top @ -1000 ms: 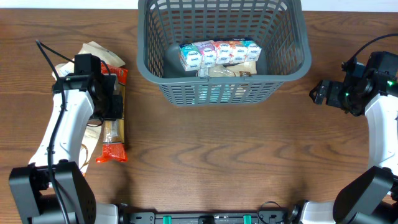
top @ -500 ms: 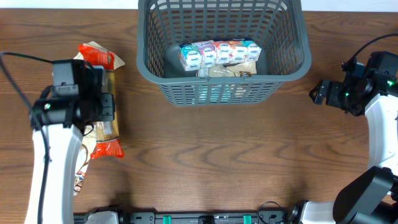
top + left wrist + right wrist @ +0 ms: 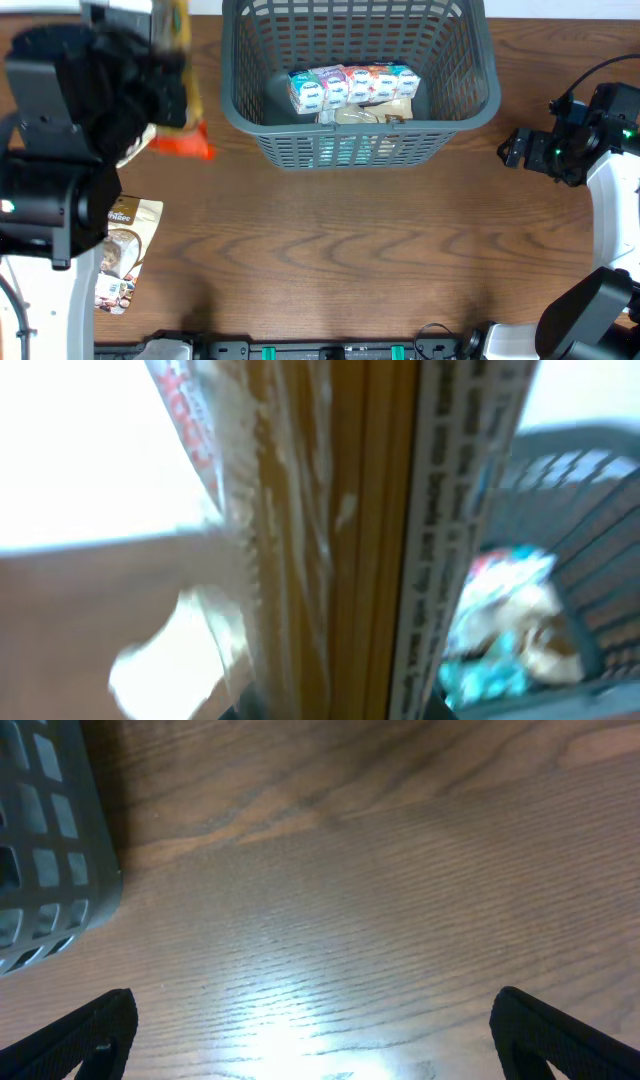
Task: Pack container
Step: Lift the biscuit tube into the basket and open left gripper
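Observation:
The dark grey lattice basket (image 3: 470, 90) stands at the top middle of the table and holds a row of small colourful packets (image 3: 352, 83) and a beige packet. My left gripper (image 3: 165, 95) is raised high, left of the basket, and is shut on a long spaghetti packet (image 3: 178, 40) with orange-red ends. The spaghetti packet (image 3: 340, 530) fills the left wrist view, with the basket (image 3: 590, 500) behind it on the right. My right gripper (image 3: 512, 148) is open and empty, right of the basket, over bare wood (image 3: 320, 920).
A beige snack packet (image 3: 122, 250) lies flat on the table at the lower left, under the raised left arm. A basket corner (image 3: 50, 840) shows at the left of the right wrist view.
My left arm has risen sharply toward the camera, lifting the spaghetti packet off the table and toward the basket. The beige packet beneath is now uncovered. The right arm has not moved.

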### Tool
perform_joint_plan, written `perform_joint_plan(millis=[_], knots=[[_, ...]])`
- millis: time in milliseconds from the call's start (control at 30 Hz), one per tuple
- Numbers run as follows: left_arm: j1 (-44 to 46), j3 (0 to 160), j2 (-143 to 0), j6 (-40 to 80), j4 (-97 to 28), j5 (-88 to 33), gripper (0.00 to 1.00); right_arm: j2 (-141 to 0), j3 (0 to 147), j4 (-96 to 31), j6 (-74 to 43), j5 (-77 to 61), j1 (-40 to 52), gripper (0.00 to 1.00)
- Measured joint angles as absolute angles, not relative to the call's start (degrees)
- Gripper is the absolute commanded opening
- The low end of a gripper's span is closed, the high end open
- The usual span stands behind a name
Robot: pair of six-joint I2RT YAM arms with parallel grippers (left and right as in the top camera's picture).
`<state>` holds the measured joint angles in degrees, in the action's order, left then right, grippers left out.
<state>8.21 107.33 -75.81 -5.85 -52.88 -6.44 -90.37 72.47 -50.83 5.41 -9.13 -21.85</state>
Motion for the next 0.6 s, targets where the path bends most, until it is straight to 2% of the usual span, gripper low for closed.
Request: perform_joint_plan(millis=[267, 600], knots=[[20.45, 121.91, -90.06, -15.14, -52.9, -6.26, 0.06, -90.37, 72.47, -51.18, 5.41, -9.19, -21.85, 0.99], [31.18, 123.17, -105.19, -35.18, -56.01, -7.86, 0.06, -90.37, 72.47, -51.37, 5.41, -9.67, -21.85, 0.99]])
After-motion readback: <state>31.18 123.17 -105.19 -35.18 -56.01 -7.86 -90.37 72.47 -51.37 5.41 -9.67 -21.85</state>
